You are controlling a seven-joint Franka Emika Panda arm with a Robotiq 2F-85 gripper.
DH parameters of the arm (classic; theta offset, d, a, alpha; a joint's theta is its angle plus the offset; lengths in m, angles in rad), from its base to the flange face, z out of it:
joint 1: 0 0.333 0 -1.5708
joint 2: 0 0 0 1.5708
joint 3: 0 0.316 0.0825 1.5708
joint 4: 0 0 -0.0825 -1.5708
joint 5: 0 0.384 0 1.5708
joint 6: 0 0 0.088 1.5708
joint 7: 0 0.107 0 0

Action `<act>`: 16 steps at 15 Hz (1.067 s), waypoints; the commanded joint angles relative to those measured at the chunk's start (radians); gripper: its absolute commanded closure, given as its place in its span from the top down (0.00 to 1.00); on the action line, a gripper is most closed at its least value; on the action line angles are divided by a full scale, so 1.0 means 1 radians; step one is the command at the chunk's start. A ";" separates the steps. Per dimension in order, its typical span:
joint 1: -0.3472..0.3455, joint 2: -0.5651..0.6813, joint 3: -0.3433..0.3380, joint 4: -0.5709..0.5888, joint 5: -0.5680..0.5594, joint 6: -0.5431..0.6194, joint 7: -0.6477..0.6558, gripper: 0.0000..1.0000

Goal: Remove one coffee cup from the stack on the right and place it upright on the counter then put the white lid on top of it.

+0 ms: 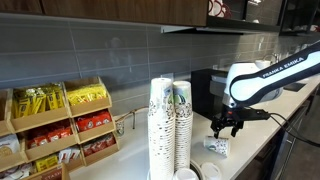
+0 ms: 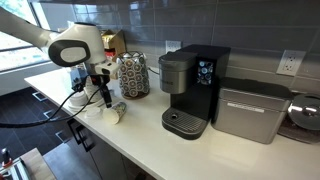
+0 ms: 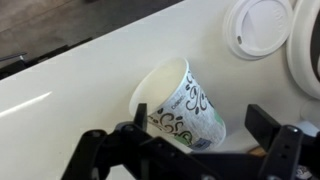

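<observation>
The white arm (image 1: 262, 76) reaches across in both exterior views. Its thick, rounded elbow joint sits high and the last links slope downward from it. At the end the wrist turns the black gripper (image 1: 225, 127) so that it points almost straight down and hangs low. The jaws stand wide apart, as open as they go. In the wrist view the two dark fingers (image 3: 285, 140) rise from the bottom edge, one at each side of the picture, with a broad gap between them, and they clasp nothing.
</observation>
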 commanded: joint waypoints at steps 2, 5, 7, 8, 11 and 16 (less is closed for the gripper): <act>0.005 -0.037 -0.039 -0.103 0.181 0.103 -0.058 1.00; 0.004 -0.029 -0.045 -0.146 0.258 0.178 -0.055 1.00; 0.017 -0.020 -0.052 -0.169 0.321 0.241 -0.067 1.00; 0.025 -0.018 -0.055 -0.179 0.354 0.275 -0.079 1.00; 0.076 0.018 -0.081 -0.166 0.500 0.379 -0.146 1.00; 0.168 0.023 -0.127 -0.170 0.775 0.471 -0.326 0.69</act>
